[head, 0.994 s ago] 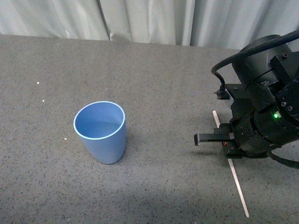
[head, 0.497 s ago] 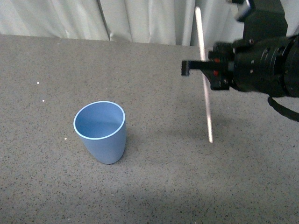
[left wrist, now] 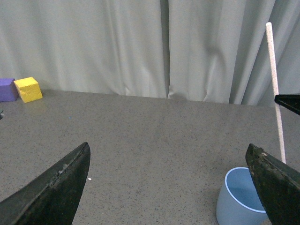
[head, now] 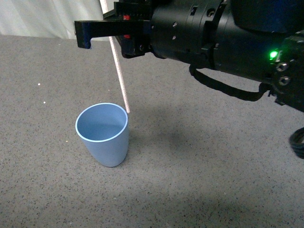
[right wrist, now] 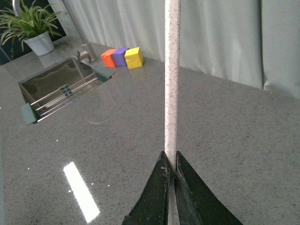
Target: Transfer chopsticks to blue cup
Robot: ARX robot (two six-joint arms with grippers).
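Observation:
The blue cup point(head: 102, 134) stands upright on the grey table and shows low in the left wrist view point(left wrist: 241, 199) too. My right gripper point(head: 107, 34) is shut on the chopsticks point(head: 119, 78), a single pale stick held nearly upright in the air. Its lower tip hangs by the cup's far right rim; its top runs out of frame. In the right wrist view the stick point(right wrist: 171, 70) rises from between the closed right gripper point(right wrist: 171, 164). My left gripper point(left wrist: 166, 187) is open and empty, with the stick point(left wrist: 276, 93) standing above the cup beyond it.
Grey speckled table point(head: 199, 180) with a curtain point(left wrist: 140, 42) along the back. A sink point(right wrist: 61, 84) with a tap, a potted plant point(right wrist: 33, 28) and orange point(right wrist: 109, 57), purple point(right wrist: 121, 55) and yellow point(right wrist: 133, 57) cubes lie off to one side.
My right gripper has lifted the chopsticks off the table on the right and carried them up and left, to above the cup's rim. The cup has not moved.

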